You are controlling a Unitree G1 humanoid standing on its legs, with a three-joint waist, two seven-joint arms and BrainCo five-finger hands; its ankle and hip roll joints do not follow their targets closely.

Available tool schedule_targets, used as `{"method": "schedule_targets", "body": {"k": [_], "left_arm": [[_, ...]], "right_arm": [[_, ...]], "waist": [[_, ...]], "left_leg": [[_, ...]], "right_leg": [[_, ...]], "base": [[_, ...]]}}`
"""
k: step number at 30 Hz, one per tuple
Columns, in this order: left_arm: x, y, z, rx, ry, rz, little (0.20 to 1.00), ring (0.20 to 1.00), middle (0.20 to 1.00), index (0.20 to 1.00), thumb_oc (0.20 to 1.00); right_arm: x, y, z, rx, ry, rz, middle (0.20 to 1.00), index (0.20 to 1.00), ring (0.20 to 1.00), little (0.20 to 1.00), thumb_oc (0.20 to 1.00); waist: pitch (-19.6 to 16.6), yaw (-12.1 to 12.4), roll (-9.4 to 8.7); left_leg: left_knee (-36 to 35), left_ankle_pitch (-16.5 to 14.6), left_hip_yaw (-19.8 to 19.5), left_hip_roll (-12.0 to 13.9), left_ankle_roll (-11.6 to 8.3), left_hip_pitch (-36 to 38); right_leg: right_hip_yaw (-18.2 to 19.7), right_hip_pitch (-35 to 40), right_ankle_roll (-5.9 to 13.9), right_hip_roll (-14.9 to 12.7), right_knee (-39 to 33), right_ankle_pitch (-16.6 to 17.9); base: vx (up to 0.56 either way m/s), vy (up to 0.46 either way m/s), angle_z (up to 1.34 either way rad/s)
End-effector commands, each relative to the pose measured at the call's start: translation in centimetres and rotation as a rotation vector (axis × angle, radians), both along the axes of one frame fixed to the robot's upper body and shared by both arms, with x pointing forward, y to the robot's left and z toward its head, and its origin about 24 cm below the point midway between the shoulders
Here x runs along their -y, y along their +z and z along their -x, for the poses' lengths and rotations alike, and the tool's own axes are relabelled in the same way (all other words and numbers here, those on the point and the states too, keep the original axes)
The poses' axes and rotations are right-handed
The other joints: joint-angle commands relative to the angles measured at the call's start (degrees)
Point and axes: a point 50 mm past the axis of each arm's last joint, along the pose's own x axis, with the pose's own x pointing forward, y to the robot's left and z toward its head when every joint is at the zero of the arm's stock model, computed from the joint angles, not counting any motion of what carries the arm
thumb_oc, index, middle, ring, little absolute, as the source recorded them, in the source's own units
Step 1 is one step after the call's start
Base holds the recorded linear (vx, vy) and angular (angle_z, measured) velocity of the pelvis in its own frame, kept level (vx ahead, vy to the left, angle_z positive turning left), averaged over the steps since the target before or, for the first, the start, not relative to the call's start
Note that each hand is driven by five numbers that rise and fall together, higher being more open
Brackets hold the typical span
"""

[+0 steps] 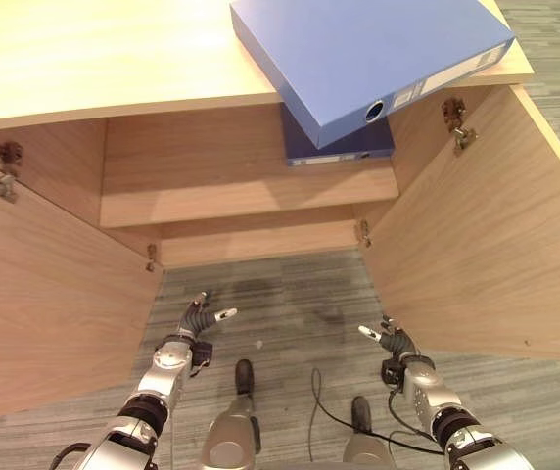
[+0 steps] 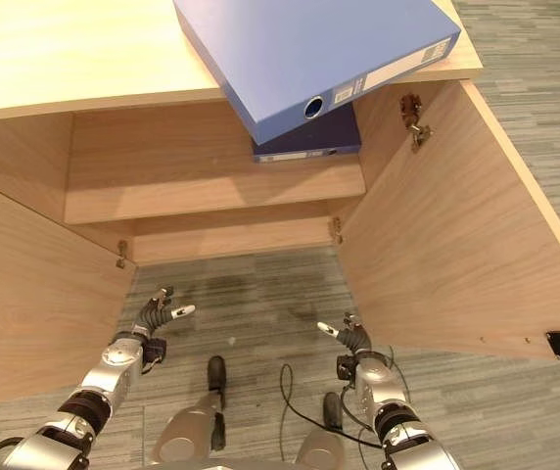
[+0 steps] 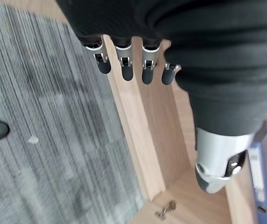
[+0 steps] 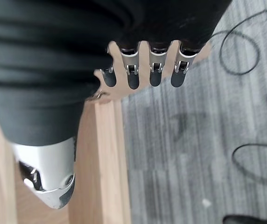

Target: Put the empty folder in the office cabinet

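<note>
A light blue folder (image 1: 358, 54) lies flat on the cabinet top (image 1: 94, 59), with its spine corner hanging over the front edge. Under it, a darker blue folder (image 1: 339, 147) lies on the right end of the upper shelf (image 1: 221, 186) inside the open cabinet. My left hand (image 1: 194, 328) hovers high over the carpet in front of the cabinet, open and holding nothing. My right hand (image 1: 397, 345) hangs at the same height further right, also open and empty. Both are well below the light blue folder. The left wrist view shows relaxed fingers (image 3: 124, 65) and the dark folder (image 3: 259, 182).
Both cabinet doors stand wide open: the left door (image 1: 45, 284) and the right door (image 1: 486, 225) flank my hands. A lower shelf (image 1: 260, 240) sits just above the grey carpet (image 1: 280, 304). The upper shelf is bare to the left of the dark folder.
</note>
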Motion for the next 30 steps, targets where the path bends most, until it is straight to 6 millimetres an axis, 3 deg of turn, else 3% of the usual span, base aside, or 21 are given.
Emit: {"method": "schedule_targets", "body": {"k": [1, 4, 6, 8, 9, 13, 18, 30], "left_arm": [[0.1, 0.8, -0.5, 0.058, -0.001, 0.019, 1.000, 1.000, 1.000, 1.000, 1.000], [0.5, 0.5, -0.5, 0.040, -0.022, 0.005, 1.000, 1.000, 1.000, 1.000, 1.000], [0.4, 0.7, -0.7, 0.045, -0.023, 0.001, 1.000, 1.000, 1.000, 1.000, 1.000], [0.6, 0.7, -0.8, 0.040, -0.036, -0.007, 1.000, 1.000, 1.000, 1.000, 1.000], [0.2, 0.3, -0.5, 0.010, -0.043, -0.058, 1.000, 1.000, 1.000, 1.000, 1.000], [1.7, -0.1, -0.4, 0.007, -0.073, -0.006, 1.000, 1.000, 1.000, 1.000, 1.000], [2.1, -0.9, 0.3, -0.018, -0.070, 0.007, 1.000, 1.000, 1.000, 1.000, 1.000], [2.2, -2.3, 1.6, -0.076, -0.055, 0.016, 1.000, 1.000, 1.000, 1.000, 1.000]], "right_arm": [[0.7, 1.0, -0.7, 0.060, -0.018, 0.007, 1.000, 1.000, 1.000, 1.000, 1.000], [1.2, 0.5, 0.0, 0.040, -0.044, -0.002, 1.000, 1.000, 1.000, 1.000, 1.000], [1.1, 0.4, 0.0, 0.039, -0.048, -0.005, 1.000, 1.000, 1.000, 1.000, 1.000], [1.2, 0.4, 0.1, 0.037, -0.051, -0.008, 1.000, 1.000, 1.000, 1.000, 1.000], [2.0, 0.0, 0.7, 0.010, -0.062, 0.015, 1.000, 1.000, 1.000, 1.000, 1.000], [2.5, -0.4, 1.3, -0.006, -0.093, -0.003, 1.000, 1.000, 1.000, 1.000, 1.000], [3.1, -0.7, 2.1, -0.022, -0.103, 0.013, 1.000, 1.000, 1.000, 1.000, 1.000], [3.3, -1.9, 3.7, -0.090, -0.105, 0.019, 1.000, 1.000, 1.000, 1.000, 1.000]], "waist": [[-0.6, 1.2, 1.76], [-1.0, -0.2, 1.15], [-0.8, -0.4, 1.85], [0.1, -1.7, 2.53], [0.6, -3.5, 3.15], [0.4, -4.0, 3.62], [-0.9, -4.1, 4.23], [-2.1, -4.1, 4.72]], "left_leg": [[5.3, -1.2, -0.8, 7.3, -4.50, -5.3], [4.4, -2.6, -1.0, 3.9, -2.76, -3.7], [3.5, -3.4, -0.8, 3.2, -2.27, -1.9], [2.5, -5.1, -1.5, 1.7, -1.66, 1.4], [1.8, -6.8, -2.2, 0.6, -1.12, 3.7], [1.4, -6.1, -4.5, -1.7, -1.11, 5.1], [-1.5, -5.4, -5.1, -1.6, -1.77, 7.5], [-1.9, -5.7, -5.6, -0.6, -2.99, 9.6]], "right_leg": [[-1.0, 4.3, 1.48, -0.6, 9.2, 4.3], [3.6, 4.3, 1.07, 4.9, 9.5, -0.5], [2.4, 2.3, -0.94, 8.2, 7.8, -5.8], [1.5, -2.2, -2.57, 11.3, 6.7, -7.1], [2.2, -4.8, -3.26, 13.2, 6.4, -7.3], [2.7, -0.9, -4.57, 13.6, 0.7, -5.3], [0.2, 2.4, -4.31, 13.7, -2.1, -5.5], [-1.5, 5.8, -4.42, 14.1, -2.5, -6.6]], "base": [[0.03, 0.260, -0.07], [0.08, 0.251, 0.04], [0.14, 0.140, 0.05], [0.19, 0.118, 0.02], [0.23, 0.114, 0.12], [0.12, 0.009, 0.69], [0.08, -0.046, 0.17], [0.03, -0.028, 0.05]]}}
